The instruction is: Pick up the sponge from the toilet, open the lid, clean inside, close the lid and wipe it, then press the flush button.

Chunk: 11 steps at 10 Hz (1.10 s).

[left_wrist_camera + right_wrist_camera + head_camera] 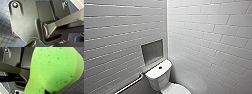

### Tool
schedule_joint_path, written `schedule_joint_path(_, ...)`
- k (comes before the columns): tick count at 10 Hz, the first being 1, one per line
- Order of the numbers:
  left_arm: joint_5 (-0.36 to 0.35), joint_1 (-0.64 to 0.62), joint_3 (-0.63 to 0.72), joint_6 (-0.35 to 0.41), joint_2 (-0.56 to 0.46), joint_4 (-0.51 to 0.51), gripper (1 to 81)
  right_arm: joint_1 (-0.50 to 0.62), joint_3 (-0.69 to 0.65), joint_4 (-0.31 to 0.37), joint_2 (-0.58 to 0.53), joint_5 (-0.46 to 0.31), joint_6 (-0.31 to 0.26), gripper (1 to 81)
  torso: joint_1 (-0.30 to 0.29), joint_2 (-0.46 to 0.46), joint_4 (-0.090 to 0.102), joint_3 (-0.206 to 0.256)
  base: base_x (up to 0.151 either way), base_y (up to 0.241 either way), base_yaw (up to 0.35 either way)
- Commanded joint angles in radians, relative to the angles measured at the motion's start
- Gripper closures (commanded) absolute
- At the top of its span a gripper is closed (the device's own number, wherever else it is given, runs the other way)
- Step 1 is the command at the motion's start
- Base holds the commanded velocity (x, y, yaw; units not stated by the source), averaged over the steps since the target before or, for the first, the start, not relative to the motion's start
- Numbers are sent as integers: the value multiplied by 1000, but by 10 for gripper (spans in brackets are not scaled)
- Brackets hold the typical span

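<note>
Here is the corner of the room: pale walls of long white glossy tiles (214, 37) meet right above the white glossy ceramic toilet (159, 77). Its boxy tank stands against the left-hand wall, and the small dark round flush button (160, 67) sits in the middle of the tank top. The white oval lid (178, 89) is down, shut over the bowl. Above the tank there is a square grey recessed niche (152, 51) in the wall, and beside the tank a slanting silvery metal grab bar (130, 85).

Over to the right wrist view: the bright green soft sponge (53, 69), speckled with darker pores, looms right up against the camera, with dark square-tiled floor (77, 84) behind it. The right claw (49, 92) is clamped on the sponge, off the toilet.

In the left wrist view, a thin blue cable (37, 38) loops past the robot's plate. Left claw: open, though I cannot tell how wide.
</note>
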Motion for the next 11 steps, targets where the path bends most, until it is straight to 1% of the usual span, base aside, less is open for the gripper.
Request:
schedule_joint_path(1, 54, -35, -36, -2, 28, -3, 10, 26, 1, 8, 0, -73, -9, 811, 0, 0, 0, 0, 0, 0, 0)
schedule_joint_path(3, 53, -35, -65, 0, 40, -4, 10, 23, 1, 10, 11, -73, -6, 811, 0, 0, 0, -1, 0, 0, 0)
schedule_joint_path(7, 53, -35, -68, 0, 40, -4, 10, 17, 1, 10, 15, -73, -10, 811, 0, 0, 0, -1, 0, 0, 0)
schedule_joint_path(11, 53, -35, -67, 0, 37, -6, 10, 15, -4, 10, 15, -73, -6, 811, -2, 0, 0, -1, 76, 0, 0)
